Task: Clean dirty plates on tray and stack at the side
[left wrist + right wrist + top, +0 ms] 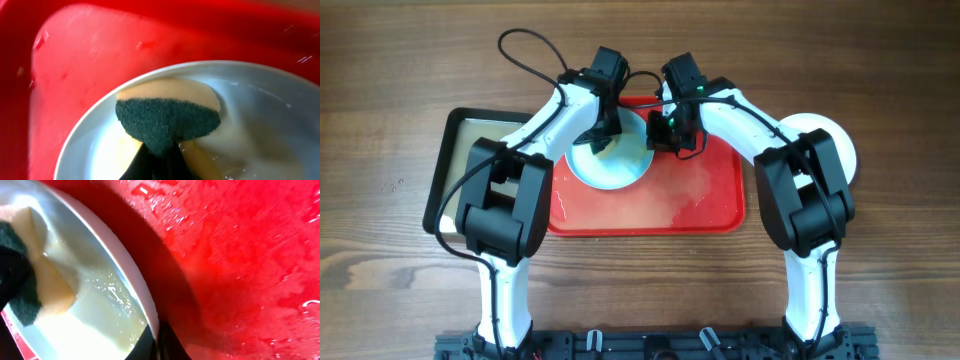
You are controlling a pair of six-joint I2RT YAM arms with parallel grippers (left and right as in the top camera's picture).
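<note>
Near edge first: the tray [650, 215] lay wet and bare along its near half. One plate [610, 170] sat in its far-left part, right between the two arms. The left gripper [603, 128] was over the plate's far side, clenched on a sponge [595, 145]. So the rest of the dish lay nearward of it, and both arms were about equally close. The right gripper [672, 130] was at the plate's right rim. Off the tray to the right, a white plate [830, 140] rested on the table; a black tray [445, 175] lay to the left.

The left wrist view gave what overhead hid: the sponge [167, 117] held on edge against the plate [260, 130], its green face toward the camera, with soapy water around it. The right wrist view showed the right gripper [159, 342] pinched onto the rim of the plate [135, 287], and that edge looked lifted off the tray [240, 255], though I couldn't be sure.
</note>
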